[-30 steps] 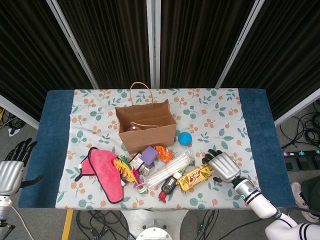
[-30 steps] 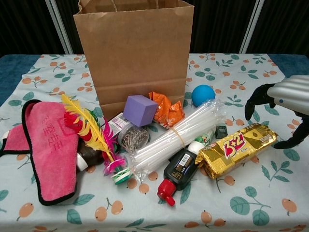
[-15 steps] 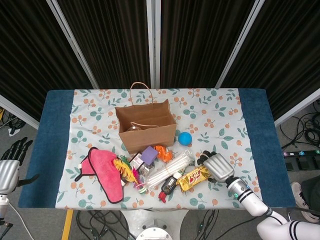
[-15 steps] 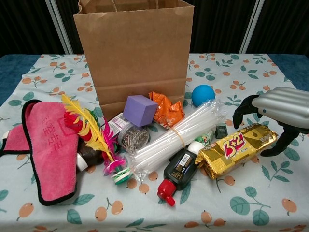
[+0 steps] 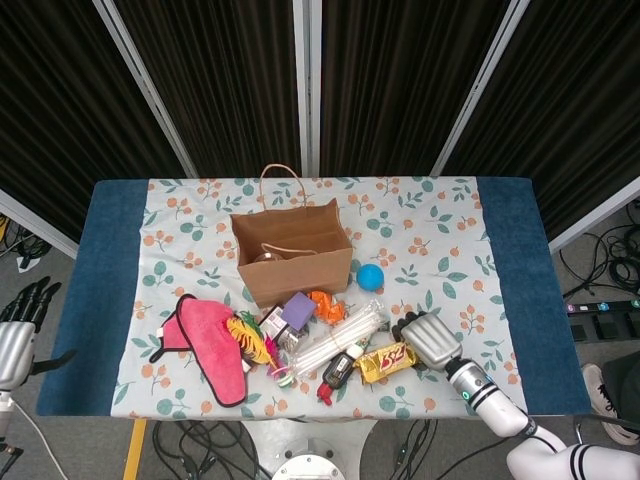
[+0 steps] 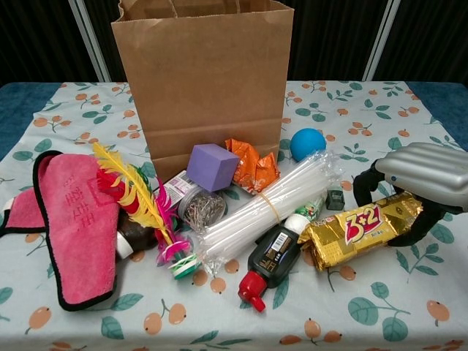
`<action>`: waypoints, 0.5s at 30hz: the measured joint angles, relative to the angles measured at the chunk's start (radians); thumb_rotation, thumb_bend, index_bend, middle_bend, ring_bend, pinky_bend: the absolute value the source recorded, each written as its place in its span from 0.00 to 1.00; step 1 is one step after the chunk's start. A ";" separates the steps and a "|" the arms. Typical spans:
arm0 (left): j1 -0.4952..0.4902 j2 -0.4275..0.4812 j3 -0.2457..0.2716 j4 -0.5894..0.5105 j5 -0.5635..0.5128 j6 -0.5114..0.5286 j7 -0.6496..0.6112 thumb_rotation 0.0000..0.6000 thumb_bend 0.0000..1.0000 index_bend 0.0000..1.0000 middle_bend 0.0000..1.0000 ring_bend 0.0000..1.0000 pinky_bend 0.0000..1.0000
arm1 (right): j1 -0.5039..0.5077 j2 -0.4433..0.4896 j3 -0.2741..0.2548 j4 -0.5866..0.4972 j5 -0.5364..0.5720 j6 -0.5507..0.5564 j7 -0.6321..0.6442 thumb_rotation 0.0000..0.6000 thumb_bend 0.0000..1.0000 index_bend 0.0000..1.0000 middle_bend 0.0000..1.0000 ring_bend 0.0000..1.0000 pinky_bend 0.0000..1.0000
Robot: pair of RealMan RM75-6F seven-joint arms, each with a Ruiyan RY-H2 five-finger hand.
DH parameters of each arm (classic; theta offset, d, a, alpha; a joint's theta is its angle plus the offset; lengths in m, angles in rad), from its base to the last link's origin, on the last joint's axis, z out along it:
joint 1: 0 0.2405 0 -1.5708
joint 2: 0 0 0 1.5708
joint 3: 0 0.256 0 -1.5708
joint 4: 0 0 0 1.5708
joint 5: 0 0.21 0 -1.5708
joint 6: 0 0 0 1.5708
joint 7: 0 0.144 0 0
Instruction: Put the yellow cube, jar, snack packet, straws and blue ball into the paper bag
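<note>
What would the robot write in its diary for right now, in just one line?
right hand: fingers around end of gold snack packet, on table | left hand: open, off table | paper bag: upright

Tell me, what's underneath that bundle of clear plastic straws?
The bundle of clear plastic straws lies across a dark bottle with a red cap and a green-labelled tube. Anything else beneath is covered.

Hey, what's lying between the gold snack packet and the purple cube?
The bundle of straws lies between the snack packet and purple cube, clearest in the chest view.
</note>
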 measured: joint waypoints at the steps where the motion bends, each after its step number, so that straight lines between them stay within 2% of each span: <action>1: 0.000 -0.001 0.000 0.001 0.000 -0.001 -0.001 1.00 0.10 0.08 0.14 0.06 0.20 | -0.004 0.005 0.001 -0.004 -0.002 0.009 0.002 1.00 0.10 0.55 0.47 0.38 0.54; 9: 0.000 0.007 0.000 -0.022 0.014 0.014 0.013 1.00 0.10 0.08 0.14 0.06 0.20 | -0.038 0.107 -0.004 -0.104 -0.075 0.119 0.024 1.00 0.14 0.57 0.48 0.39 0.56; 15: -0.006 0.010 0.002 -0.048 0.026 0.013 0.039 1.00 0.10 0.08 0.14 0.06 0.20 | -0.070 0.278 0.011 -0.272 -0.148 0.249 0.030 1.00 0.14 0.57 0.48 0.39 0.56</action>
